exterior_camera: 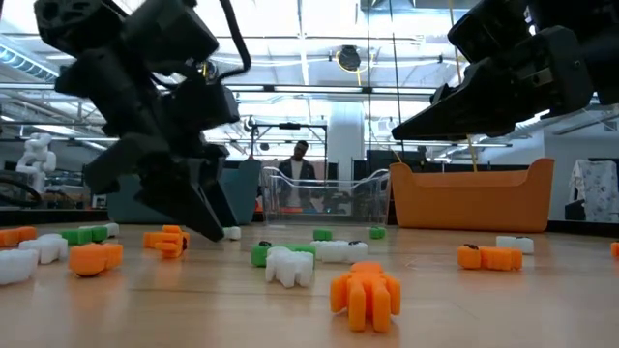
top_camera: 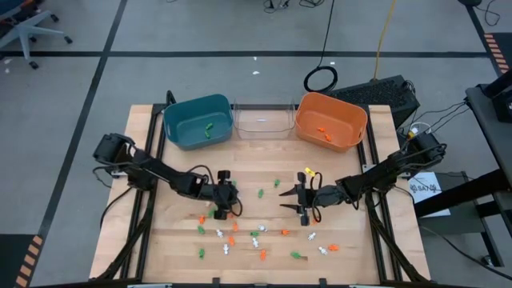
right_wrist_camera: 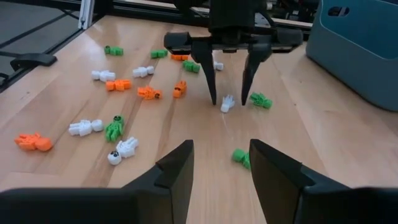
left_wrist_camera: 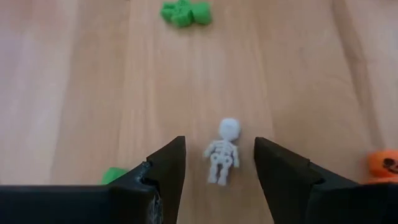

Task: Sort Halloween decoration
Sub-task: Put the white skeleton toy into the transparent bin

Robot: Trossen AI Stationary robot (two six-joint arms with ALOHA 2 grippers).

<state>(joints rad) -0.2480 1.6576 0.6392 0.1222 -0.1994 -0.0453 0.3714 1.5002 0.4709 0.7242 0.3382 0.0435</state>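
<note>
Small orange, green and white Halloween decoration pieces lie scattered on the wooden table, mostly near its front edge. My left gripper is open and slants down close to the table. Its fingers stand on either side of a white skeleton that lies flat on the wood, without touching it. The right wrist view shows the same gripper and skeleton. My right gripper is open, raised above the table at centre right and pointing toward the left gripper. A green piece lies on the table beyond its fingers.
Three bins stand along the far edge: a teal bin holding a green piece, a clear bin, and an orange bin holding orange pieces. An orange pumpkin piece lies beside the left gripper. A person stands beyond the table.
</note>
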